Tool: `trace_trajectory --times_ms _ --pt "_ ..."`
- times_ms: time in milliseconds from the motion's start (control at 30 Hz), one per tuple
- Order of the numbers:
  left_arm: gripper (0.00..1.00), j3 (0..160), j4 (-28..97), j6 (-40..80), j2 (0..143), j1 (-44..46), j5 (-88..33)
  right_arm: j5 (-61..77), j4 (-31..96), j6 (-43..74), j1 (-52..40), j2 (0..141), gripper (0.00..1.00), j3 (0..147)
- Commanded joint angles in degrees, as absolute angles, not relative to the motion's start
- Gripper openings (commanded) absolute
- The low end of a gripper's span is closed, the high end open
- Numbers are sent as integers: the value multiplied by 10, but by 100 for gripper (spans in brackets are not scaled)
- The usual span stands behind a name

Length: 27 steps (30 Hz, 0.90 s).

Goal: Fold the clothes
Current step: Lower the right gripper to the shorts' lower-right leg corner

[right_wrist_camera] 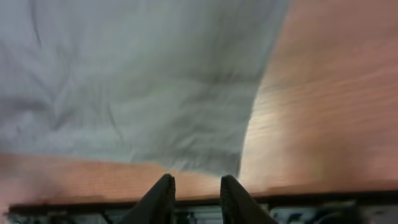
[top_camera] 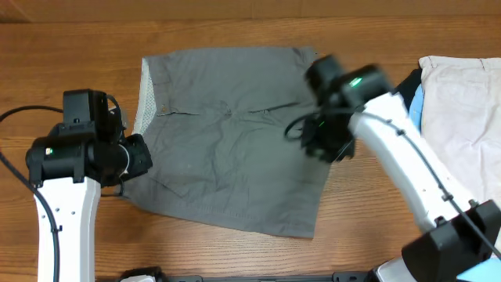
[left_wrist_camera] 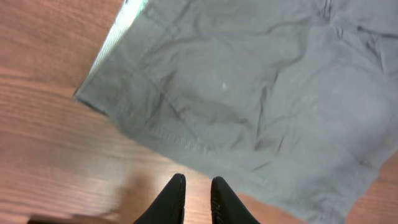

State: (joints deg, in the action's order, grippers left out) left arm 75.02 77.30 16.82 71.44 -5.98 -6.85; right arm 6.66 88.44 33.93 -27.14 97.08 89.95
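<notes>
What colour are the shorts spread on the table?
The shorts are mid-grey, clearest in the overhead view.

The counter (top_camera: 235,258) is brown wood with long lines running across it. The wood is smooth and a bit shiny, and soft light falls on it. A dark strip (top_camera: 258,276) runs along its near edge.

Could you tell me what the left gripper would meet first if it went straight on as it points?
Likely the near hem of the grey shorts, beyond a strip of bare table; depth is unclear, so the left gripper might touch wood first.
</notes>
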Motion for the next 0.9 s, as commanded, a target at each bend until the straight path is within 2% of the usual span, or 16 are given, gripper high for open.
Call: trace_trajectory --times_ms 0,200,467,567,733,867 --pt "18 740 775 176 714 -57 -70 65 870 449 -300 938 29 823" --pt "21 740 759 176 722 -57 -69 89 827 559 -315 883 30 688" --pt "24 740 750 176 745 -56 -69 279 697 603 -324 841 32 532" --pt "24 740 755 176 755 -56 -69 272 667 650 -327 841 31 491" --pt "24 739 766 171 770 -56 -69 254 693 712 -326 841 31 477" --pt "24 739 765 171 775 -56 -69 256 709 757 -327 841 35 477"
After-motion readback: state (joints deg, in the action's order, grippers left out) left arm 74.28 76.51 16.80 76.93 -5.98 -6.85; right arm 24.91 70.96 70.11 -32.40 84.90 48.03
